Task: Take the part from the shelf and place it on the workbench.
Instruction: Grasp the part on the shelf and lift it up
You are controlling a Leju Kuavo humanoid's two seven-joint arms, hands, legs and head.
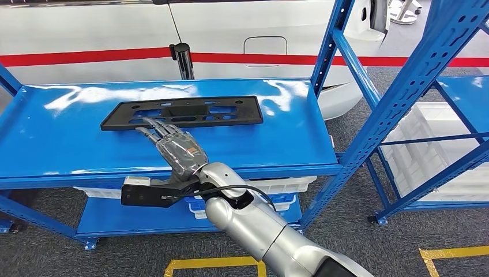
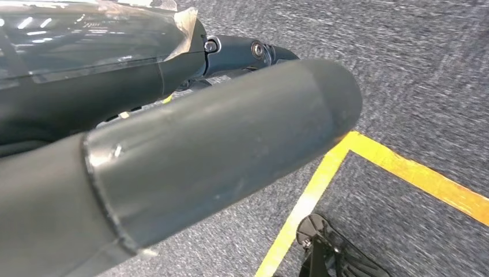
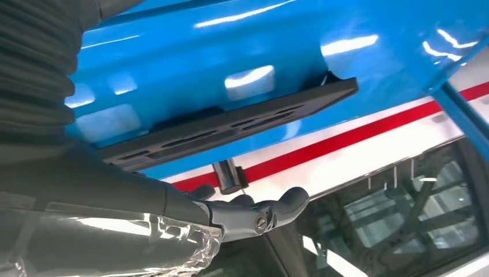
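One blue shelf [image 1: 69, 144] lies under the right hand [image 1: 179, 147]; one black part [image 1: 181, 112] lies flat on it, just beyond the fingertips [image 1: 147, 128], possibly touching. Right hand spread, holding nothing. Judgement: slide fingers under the part's near edge, thumb on top, lift level. Left hand [image 2: 173, 156]: open, holding nothing

Part [image 1: 182, 112]: matte black, perforated with cut-out slots. Shelf [image 1: 69, 135]: glossy blue deck, blue perforated uprights. Right robot hand [image 1: 176, 145]: grey with darker fingers. Floor [image 1: 352, 231]: speckled grey carpet, yellow line markings. Vehicle body [image 1: 86, 34]: white, red barrier belt in front of it.
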